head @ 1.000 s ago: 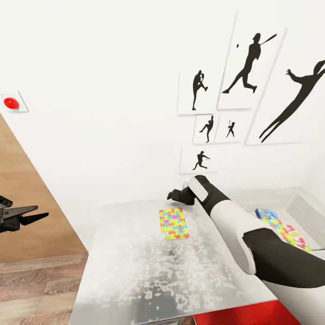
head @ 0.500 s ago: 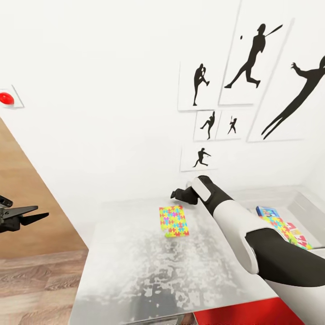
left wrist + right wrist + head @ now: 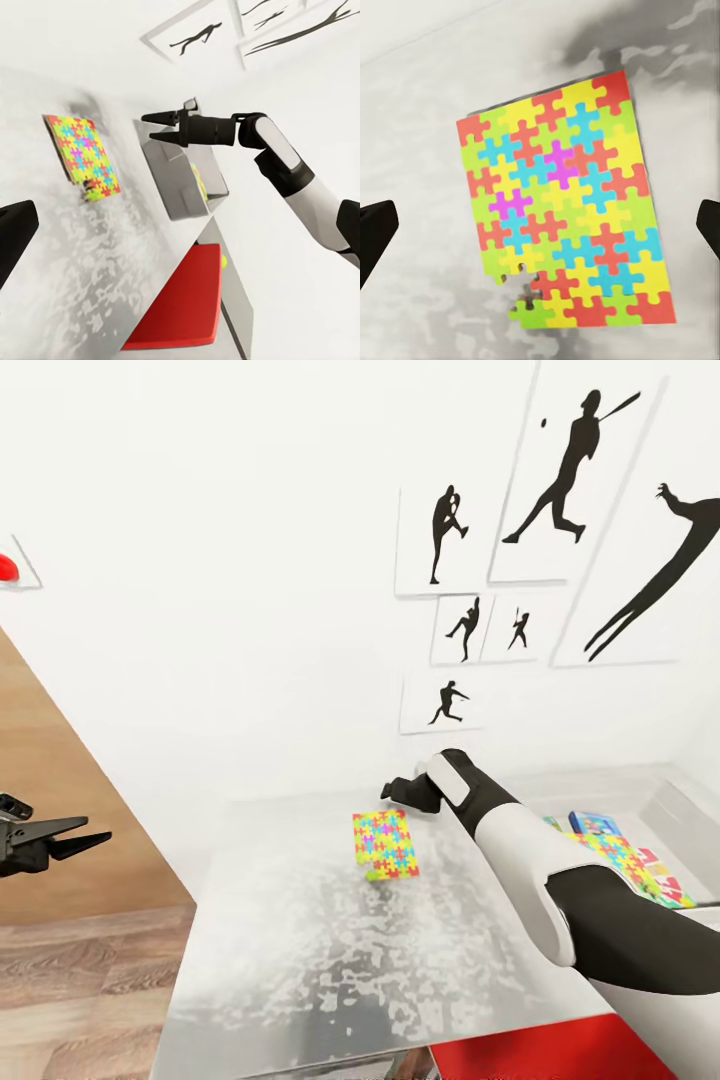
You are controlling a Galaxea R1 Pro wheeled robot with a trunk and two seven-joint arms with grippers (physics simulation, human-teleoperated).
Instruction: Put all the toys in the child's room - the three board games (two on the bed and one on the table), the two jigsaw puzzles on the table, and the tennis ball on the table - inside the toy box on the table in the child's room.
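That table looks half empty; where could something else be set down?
The table is bare from its near edge up to the jigsaw puzzle, and left of it. The toy box at the right is crowded with games.

A white wall (image 3: 230,560) filled the upper frame, hung at the upper right with black silhouette prints (image 3: 560,470) of ball players. A red button (image 3: 5,567) sat at the left edge. Wood floor (image 3: 80,980) showed at the lower left, beside a mottled grey table (image 3: 320,960).
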